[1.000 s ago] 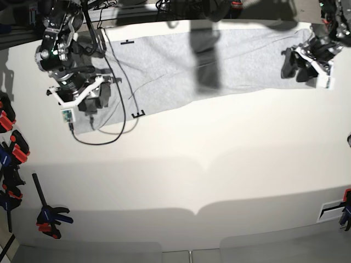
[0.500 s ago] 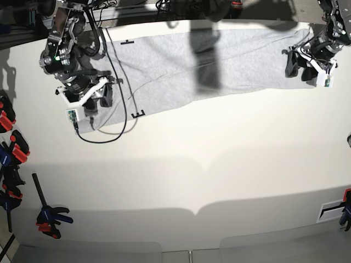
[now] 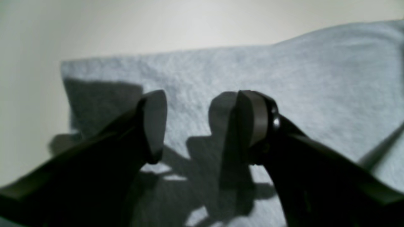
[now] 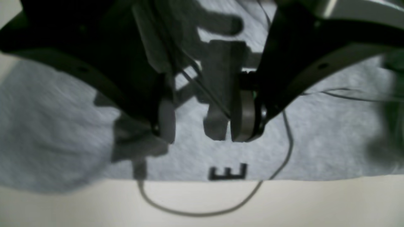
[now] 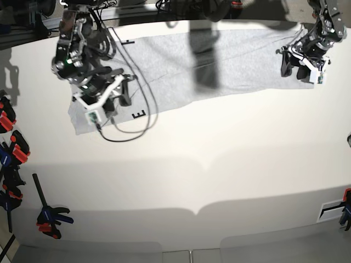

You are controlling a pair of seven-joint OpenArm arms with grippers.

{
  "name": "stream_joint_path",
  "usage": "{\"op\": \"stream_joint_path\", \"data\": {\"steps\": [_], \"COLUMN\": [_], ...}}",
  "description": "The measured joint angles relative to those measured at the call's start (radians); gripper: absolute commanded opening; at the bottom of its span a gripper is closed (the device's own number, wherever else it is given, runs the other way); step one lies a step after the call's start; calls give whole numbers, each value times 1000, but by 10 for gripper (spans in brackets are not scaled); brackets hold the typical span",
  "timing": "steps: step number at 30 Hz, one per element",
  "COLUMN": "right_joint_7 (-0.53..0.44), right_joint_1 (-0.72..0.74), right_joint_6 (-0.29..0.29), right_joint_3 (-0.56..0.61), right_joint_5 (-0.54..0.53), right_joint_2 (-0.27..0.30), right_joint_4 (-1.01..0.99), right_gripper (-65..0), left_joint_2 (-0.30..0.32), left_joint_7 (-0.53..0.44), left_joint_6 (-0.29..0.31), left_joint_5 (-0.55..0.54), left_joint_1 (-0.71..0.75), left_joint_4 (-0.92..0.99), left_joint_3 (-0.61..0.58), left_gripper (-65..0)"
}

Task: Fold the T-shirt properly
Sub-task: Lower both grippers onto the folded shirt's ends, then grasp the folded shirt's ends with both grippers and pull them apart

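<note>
The T-shirt (image 5: pixel 181 68) lies flat along the far edge of the white table (image 5: pixel 219 181), stretched out long from side to side. It's grey and plain on top, w/ one small black letter mark (image 5: pixel 139 114) near its front edge and another small mark (image 5: pixel 129 41) near the back edge.

The right gripper (image 5: pixel 109 98) hangs over the shirt's end on the base view's left. Its fingers (image 4: pixel 243 116) are spread apart w/ nothing between them; grey cloth shows in the gap. In the right wrist view the shirt's front edge runs straight across just past the letter mark (image 4: pixel 228 172), then bare table. The shadow of the gripper's thin black cable (image 5: pixel 129 129) loops off the shirt edge onto the table there.

The left gripper (image 5: pixel 300 61) is at the other end, over the shirt's corner by the table's far right. Its fingers (image 3: pixel 252 119) are also spread wide, holding nothing. In the left wrist view the shirt's corner (image 3: pixel 64 64) is just past the fingertips, w/ bare table beyond and beside it.

Lots of open room: the whole front half of the table is bare. Some red and blue clamps (image 5: pixel 11 148) sit at the left edge, well apart from the shirt.
</note>
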State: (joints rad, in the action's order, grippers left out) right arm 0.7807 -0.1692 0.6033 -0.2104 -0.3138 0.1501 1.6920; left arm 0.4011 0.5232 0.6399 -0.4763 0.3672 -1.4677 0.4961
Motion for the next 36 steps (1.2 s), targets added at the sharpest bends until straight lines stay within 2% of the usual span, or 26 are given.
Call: {"op": "stream_joint_path", "data": {"steps": [4, 8, 11, 14, 19, 21, 23, 27, 28, 30, 33, 36], "right_joint_7": [-33, -98, -137, -145, -98, -64, -19, 64, 97, 182, 332, 578], "right_joint_1": [58, 132, 191, 220, 277, 304, 327, 343, 341, 338, 333, 334], "right_joint_6": [-36, -53, -100, -116, -132, -122, -77, -31, -11, 71, 87, 89], "right_joint_3": [26, 23, 25, 19, 18, 18, 17, 17, 17, 16, 19, 31], "right_joint_5": [63, 104, 159, 215, 232, 196, 159, 105, 107, 98, -160, -388], "right_joint_2": [-2, 6, 5, 2, 6, 8, 8, 7, 8, 12, 50, 118], "right_joint_4": [-109, -257, -327, -342, -349, -340, -302, -192, -162, -108, -64, -61], "right_gripper": [-377, -377, -388, -388, -388, -387, -387, -387, -387, -387, -387, -387], "left_joint_2": [13, 45, 83, 128, 142, 142, 143, 142, 142, 139, 100, 40], "left_joint_7": [-27, -18, -7, 1, 1, 6, 8, 84, 111, 179, 209, 211], "left_joint_6": [12, 16, -47, -102, -97, -97, -98, -99, -100, -101, -97, -94], "left_joint_5": [-21, -20, -14, 7, 1, -41, -82, -167, -199, -280, -373, -374], "left_joint_1": [-85, -122, -129, -132, -135, -140, -140, -137, -138, -138, -118, -89], "left_joint_4": [145, 180, 181, 183, 185, 185, 182, 114, 85, 17, -111, -224], "left_joint_3": [1, 0, -1, 0, -1, -1, -1, -1, -1, -1, 0, -1], "left_gripper": [-330, -330, -330, -330, -330, -330, -330, -330, -330, -330, -330, -330]}}
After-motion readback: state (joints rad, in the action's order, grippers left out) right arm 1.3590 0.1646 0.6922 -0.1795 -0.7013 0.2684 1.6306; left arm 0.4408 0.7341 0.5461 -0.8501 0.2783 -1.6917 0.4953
